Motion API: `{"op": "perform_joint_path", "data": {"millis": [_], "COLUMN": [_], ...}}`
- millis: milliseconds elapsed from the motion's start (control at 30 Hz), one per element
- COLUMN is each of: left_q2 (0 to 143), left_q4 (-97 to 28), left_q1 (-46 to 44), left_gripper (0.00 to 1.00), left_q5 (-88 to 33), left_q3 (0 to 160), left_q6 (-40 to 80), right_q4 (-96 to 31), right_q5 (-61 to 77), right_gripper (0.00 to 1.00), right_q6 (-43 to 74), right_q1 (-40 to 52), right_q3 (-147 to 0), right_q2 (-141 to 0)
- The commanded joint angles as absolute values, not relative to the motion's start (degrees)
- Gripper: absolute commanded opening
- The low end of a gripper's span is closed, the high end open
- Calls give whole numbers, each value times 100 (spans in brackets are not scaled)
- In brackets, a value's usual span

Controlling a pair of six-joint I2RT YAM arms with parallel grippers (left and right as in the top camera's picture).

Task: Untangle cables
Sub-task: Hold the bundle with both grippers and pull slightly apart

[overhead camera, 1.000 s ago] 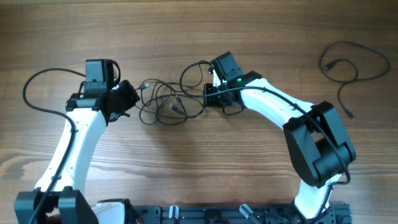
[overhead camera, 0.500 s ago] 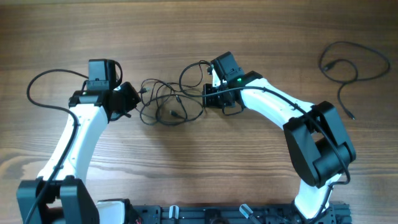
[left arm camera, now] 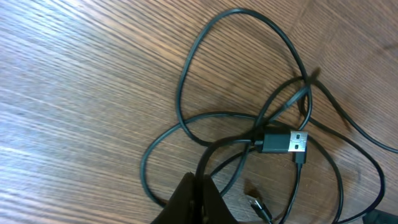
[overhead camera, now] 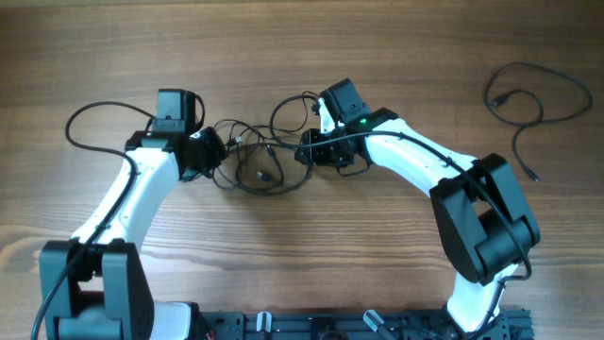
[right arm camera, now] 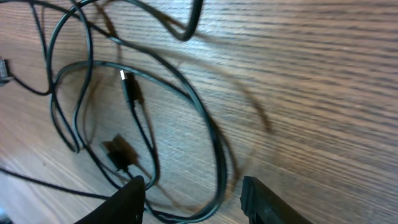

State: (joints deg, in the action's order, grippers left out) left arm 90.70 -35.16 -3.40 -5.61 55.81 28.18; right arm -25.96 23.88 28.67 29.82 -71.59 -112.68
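Wood-grain table, brown, seen from overhead and from both wrists.

Landmark: the cables, a loose black tangle of overlapping loops lying flat on the table. All places below are given from it.

- Left gripper: touching the tangle's left edge. In the left wrist view the left gripper has its dark fingers pressed together, and one strand of the cables curves down and runs straight into their tip; it looks pinched there.
- USB-A plug: inside the tangle, silver end pointing away from the left gripper, lying over several crossing strands. A second, smaller connector shows just below it, partly cut off by the frame edge.
- Right gripper: at the tangle's right edge. In the right wrist view the right gripper has its fingers standing apart, nothing clamped; a doubled loop of the cables lies on the wood and passes between them.
- Small plug: within that loop, with a bright glint at its end.
- Loose cable: well apart from the tangle, beyond the right arm, in one open loop of its own, touching neither gripper.
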Motion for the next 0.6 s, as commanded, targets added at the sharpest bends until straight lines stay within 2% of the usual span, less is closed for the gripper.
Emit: {"op": "perform_joint_path", "data": {"millis": [0,567], "left_q2": [9238,9308], "left_q4": [-3448,-3404], "left_q1": [-408,-408], "left_gripper": [4,4], "left_q5": [-504,-349], "left_q3": [5581,5581], "left_q6": [2877,2873], "right_q4": [-2600,-2447], "right_q5": [2665,1988], "right_gripper": [52,52], "right_q6": [2615,2569], "right_q1": [3087,3183], "right_q3": [-7118,-7116], "right_q2": [-11177,-11229]}}
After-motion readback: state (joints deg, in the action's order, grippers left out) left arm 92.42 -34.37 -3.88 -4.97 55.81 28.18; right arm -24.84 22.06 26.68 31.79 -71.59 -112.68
